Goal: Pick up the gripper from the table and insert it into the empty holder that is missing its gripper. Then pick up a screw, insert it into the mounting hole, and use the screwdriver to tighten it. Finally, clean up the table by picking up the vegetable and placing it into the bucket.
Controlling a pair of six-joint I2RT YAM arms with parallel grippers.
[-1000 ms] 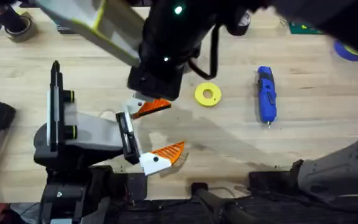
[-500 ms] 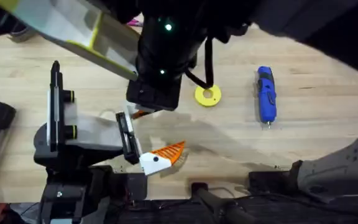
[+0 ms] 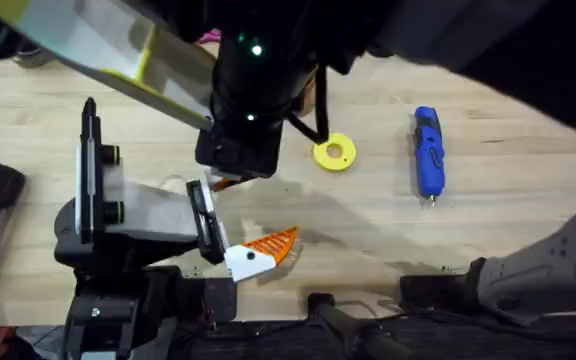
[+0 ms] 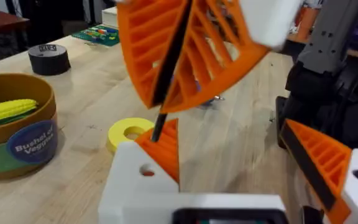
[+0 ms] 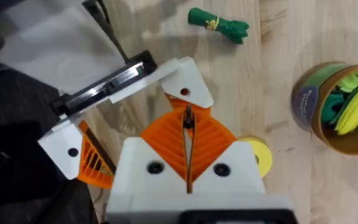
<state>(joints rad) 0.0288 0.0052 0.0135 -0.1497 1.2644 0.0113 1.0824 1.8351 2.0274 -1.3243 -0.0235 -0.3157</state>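
My right gripper (image 5: 187, 121) reaches across to the left arm and is shut on a thin dark screw. The lower end of the gripper (image 4: 165, 146), the small orange wedge, rests on the white holder (image 4: 135, 183) of my left gripper (image 4: 235, 168). That holder has a round hole (image 5: 184, 92). The left gripper is open, and its other finger carries an orange pad (image 3: 270, 244). The blue screwdriver (image 3: 427, 152) lies on the table to the right. The green vegetable (image 5: 219, 23) lies on the wood near the bucket (image 5: 306, 102). The screw is in view.
A flat yellow disc (image 3: 335, 152) lies between the arms and the screwdriver. The bucket (image 4: 17, 146) holds a yellow corn toy and green pieces. A black tape roll (image 4: 48, 58) sits farther back. The right arm looms large over the table's middle.
The right arm has shifted left with the screw; the orange wedge has stayed on the white holder. The left arm has stayed still.
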